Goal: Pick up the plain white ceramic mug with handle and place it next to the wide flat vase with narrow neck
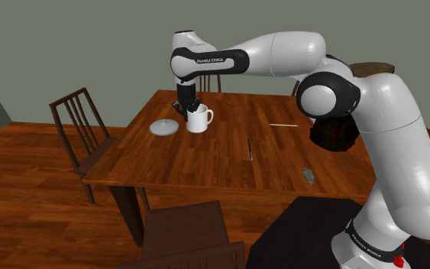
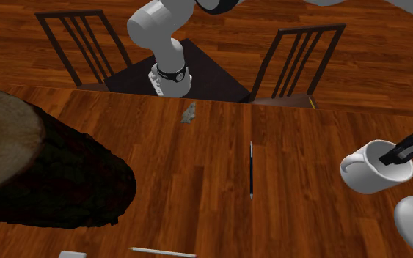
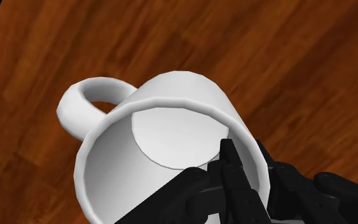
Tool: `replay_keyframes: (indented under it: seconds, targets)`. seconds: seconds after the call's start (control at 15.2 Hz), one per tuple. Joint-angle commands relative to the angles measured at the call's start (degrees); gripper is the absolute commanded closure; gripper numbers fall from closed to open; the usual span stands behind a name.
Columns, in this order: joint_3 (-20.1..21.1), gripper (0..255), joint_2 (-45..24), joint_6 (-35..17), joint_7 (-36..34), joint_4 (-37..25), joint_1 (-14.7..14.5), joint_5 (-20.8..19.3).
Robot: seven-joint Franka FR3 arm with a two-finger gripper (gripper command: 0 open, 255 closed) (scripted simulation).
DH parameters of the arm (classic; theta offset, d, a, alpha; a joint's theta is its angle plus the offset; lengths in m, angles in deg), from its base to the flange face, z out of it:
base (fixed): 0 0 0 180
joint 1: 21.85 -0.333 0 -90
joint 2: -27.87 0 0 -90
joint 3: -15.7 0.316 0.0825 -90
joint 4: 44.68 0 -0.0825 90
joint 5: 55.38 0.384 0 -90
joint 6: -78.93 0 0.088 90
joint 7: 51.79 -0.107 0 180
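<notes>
On the table (image 1: 205, 164), far side, your gripper (image 1: 192, 108) pinches the white mug (image 1: 199, 120) by its rim, jaws nearly closed. The vase (image 1: 164, 127) sits just beside it at nine o'clock in the shoulder view; such a thin pinch could let the mug swing into it.

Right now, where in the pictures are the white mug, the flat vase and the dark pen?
white mug (image 1: 198, 122): shoulder view, on its side wall.
flat vase (image 1: 163, 128): shoulder view, on its wide body.
dark pen (image 2: 251, 172): second exterior view, on the middle of its shaft.
</notes>
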Motion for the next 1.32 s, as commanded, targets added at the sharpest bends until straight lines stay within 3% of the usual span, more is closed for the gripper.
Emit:
replay_keyframes:
  seconds: [0.0,0.92,1.25]
  targets:
    - [0.0,255,0.1,-1.6,0.0,1.6,-0.1,0.0]
    - [0.1,255,-1.5,-11.2,-0.1,9.7,-0.2,0.0]
    - [0.1,255,-1.5,-11.2,-0.1,9.6,-0.1,0.1]
